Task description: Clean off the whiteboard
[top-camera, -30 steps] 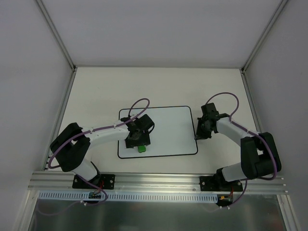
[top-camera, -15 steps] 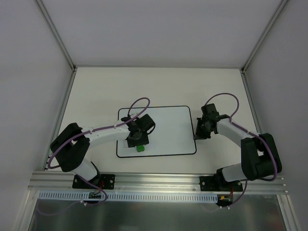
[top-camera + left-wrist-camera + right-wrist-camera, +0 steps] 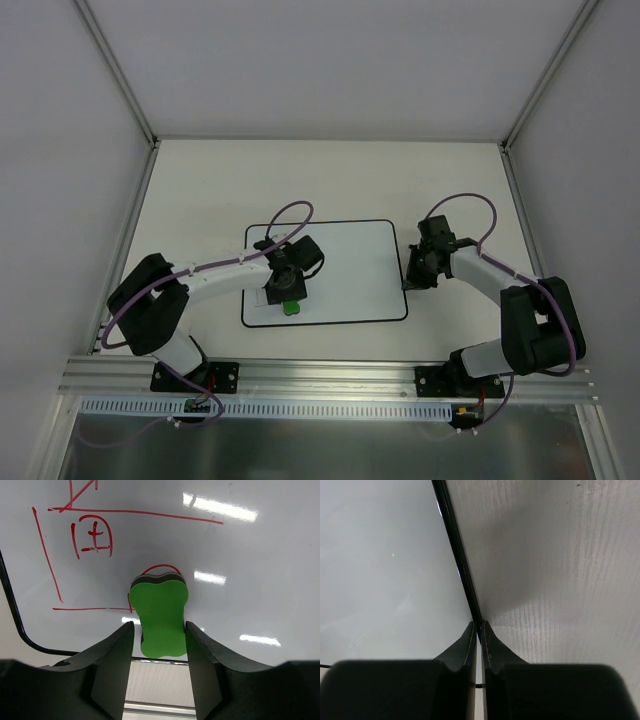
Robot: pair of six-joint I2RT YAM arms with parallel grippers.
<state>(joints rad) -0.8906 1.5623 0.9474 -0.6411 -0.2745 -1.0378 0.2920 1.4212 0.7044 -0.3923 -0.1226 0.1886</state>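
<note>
The whiteboard (image 3: 350, 260) lies flat in the middle of the table. In the left wrist view the whiteboard (image 3: 240, 580) bears red handwriting and straight lines at its near left corner. My left gripper (image 3: 287, 296) is closing on the green eraser (image 3: 291, 308), which presses on the board near its front edge. In the left wrist view the green eraser (image 3: 160, 615) sits between my fingers over a red arc. My right gripper (image 3: 409, 282) is shut on the board's right edge, and the right wrist view shows the black border (image 3: 457, 560) running into the right gripper (image 3: 480, 626).
The pale table (image 3: 220, 180) stretches round the board. White walls with metal corner posts (image 3: 115, 70) close in the left, right and far sides. An aluminium rail (image 3: 330, 375) runs along the near edge by the arm bases.
The whiteboard has shifted a little to the left with my right gripper. My left gripper and the eraser have moved slightly left and away from the front edge.
</note>
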